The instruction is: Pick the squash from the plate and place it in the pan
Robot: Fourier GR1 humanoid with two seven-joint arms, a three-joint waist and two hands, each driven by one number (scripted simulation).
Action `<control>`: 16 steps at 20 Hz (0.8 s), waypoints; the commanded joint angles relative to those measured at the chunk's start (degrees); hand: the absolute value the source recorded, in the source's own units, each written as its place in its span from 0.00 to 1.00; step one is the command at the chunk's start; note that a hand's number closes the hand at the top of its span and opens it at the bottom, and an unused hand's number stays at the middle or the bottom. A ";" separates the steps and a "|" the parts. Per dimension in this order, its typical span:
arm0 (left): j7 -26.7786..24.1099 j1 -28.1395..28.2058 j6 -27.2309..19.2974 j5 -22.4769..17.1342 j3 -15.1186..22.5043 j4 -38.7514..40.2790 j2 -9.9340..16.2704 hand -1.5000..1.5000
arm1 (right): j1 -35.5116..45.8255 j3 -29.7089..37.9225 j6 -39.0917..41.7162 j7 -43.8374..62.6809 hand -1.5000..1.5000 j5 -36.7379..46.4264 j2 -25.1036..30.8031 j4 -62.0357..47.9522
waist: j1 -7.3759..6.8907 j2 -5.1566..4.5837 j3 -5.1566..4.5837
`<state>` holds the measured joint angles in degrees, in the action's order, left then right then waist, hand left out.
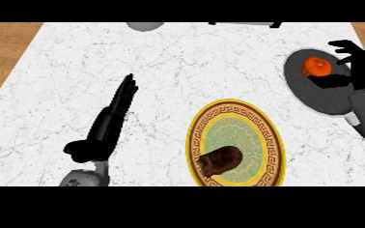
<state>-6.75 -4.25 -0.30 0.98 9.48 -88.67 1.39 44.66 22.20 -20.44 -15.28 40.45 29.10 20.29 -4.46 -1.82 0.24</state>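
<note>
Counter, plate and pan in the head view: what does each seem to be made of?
The counter looks like polished white marble, going by its fine grey veining. The plate reads as glazed ceramic: yellow rim, dark key-pattern band, pale green centre. The pan looks like dark grey matte metal, possibly coated, with a paler rim; the look leaves that open.

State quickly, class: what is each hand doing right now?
Left hand: open, fingers straight, holding nothing.
Right hand: open over the dark grey round pan, beside the small orange squash.
</note>
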 commanded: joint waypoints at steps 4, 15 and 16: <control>-0.13 0.64 0.14 -0.09 0.93 -0.19 -0.96 0.50 | 4.39 1.81 7.84 -3.76 0.00 -2.21 -0.53 -7.75 | -0.57 -0.13 0.14; 0.59 2.70 0.36 -0.62 -0.27 -3.95 0.77 0.50 | 3.69 15.28 12.21 -16.33 0.00 -16.18 2.90 -8.24 | 0.81 0.42 0.10; 1.19 0.95 -0.11 -0.73 -1.56 -1.39 0.74 0.50 | 4.05 15.93 15.96 -16.00 0.00 -17.33 4.55 -8.14 | 2.12 0.74 0.00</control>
<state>-5.86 -3.10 -0.14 0.51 8.92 -90.60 1.91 48.68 34.93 -9.82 -29.92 26.81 30.97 13.28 -3.50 -1.45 0.35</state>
